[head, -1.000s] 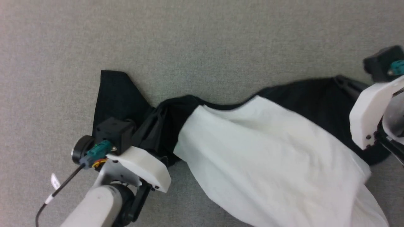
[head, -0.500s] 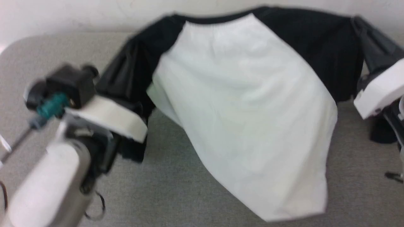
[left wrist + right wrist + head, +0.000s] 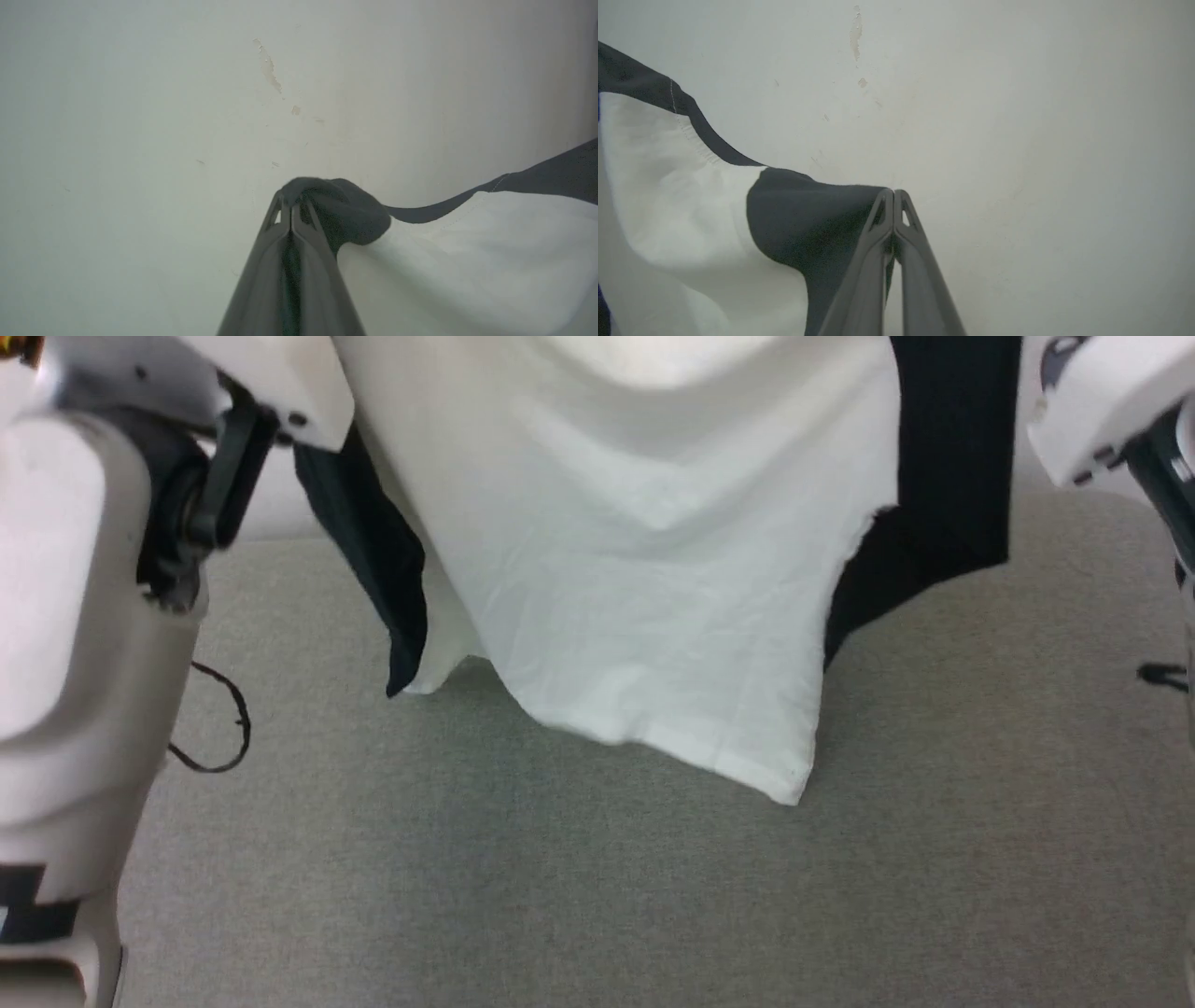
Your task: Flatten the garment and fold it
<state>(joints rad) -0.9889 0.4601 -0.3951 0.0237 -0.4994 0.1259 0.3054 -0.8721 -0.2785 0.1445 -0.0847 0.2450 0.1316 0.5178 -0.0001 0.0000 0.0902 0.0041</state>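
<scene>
The garment (image 3: 635,579), a white shirt with black sleeves, hangs in the air between my two arms, its hem just above the grey surface. One black sleeve (image 3: 373,551) droops at the left and the other black sleeve (image 3: 943,513) at the right. In the left wrist view my left gripper (image 3: 292,205) is shut on a bunch of black fabric (image 3: 350,219) at the shoulder. In the right wrist view my right gripper (image 3: 894,193) is shut on the other black shoulder (image 3: 808,219). The black neckband (image 3: 705,135) curves between them. The chest print is hidden.
A grey felt-like table (image 3: 597,896) lies below the shirt. A pale wall (image 3: 187,116) with small scuff marks stands straight ahead of both grippers. My left forearm (image 3: 65,644) stands at the head view's left edge, with a thin black cable loop (image 3: 219,728) beside it.
Both grippers have lifted the shirt off the table, so it now hangs from the shoulders. The head camera has tilted too, so the whole picture has shifted.
</scene>
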